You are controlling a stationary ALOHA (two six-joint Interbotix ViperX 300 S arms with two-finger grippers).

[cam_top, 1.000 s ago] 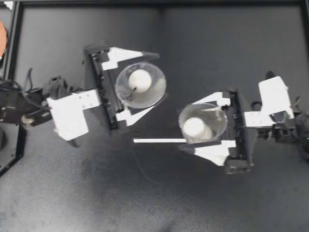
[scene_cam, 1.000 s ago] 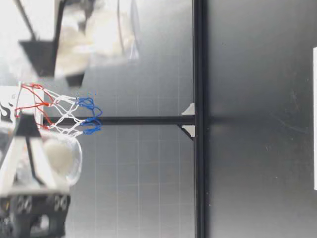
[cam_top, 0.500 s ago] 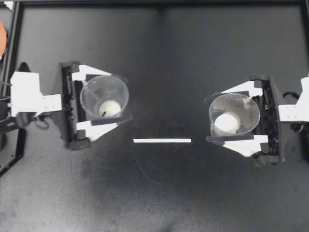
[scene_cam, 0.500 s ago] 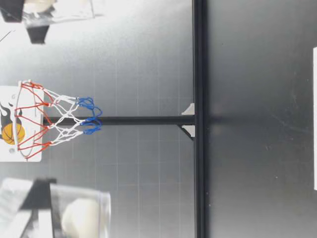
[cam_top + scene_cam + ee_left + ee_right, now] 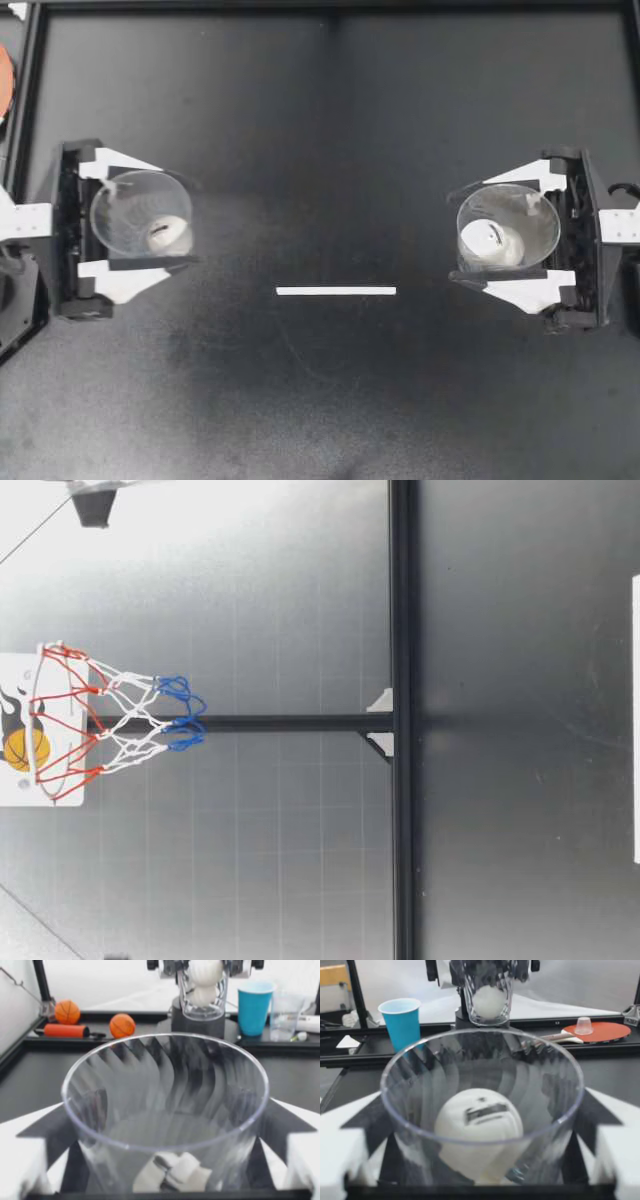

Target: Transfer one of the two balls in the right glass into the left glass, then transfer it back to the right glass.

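Your left hand [image 5: 190, 220] grips the left glass [image 5: 128, 198] holding one ball [image 5: 166, 236], your right hand [image 5: 451, 238] grips the right glass [image 5: 537, 214] with two balls, so you look halfway: next, pour the left one back.

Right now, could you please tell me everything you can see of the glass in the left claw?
The glass is a clear, plastic-looking tumbler with ribbed walls and a round open rim. It is upright, mouth up, at the left side of the table, clamped between the white fingers of my left claw. One white ball with dark print lies at its bottom. Whether it touches the tabletop I cannot tell.
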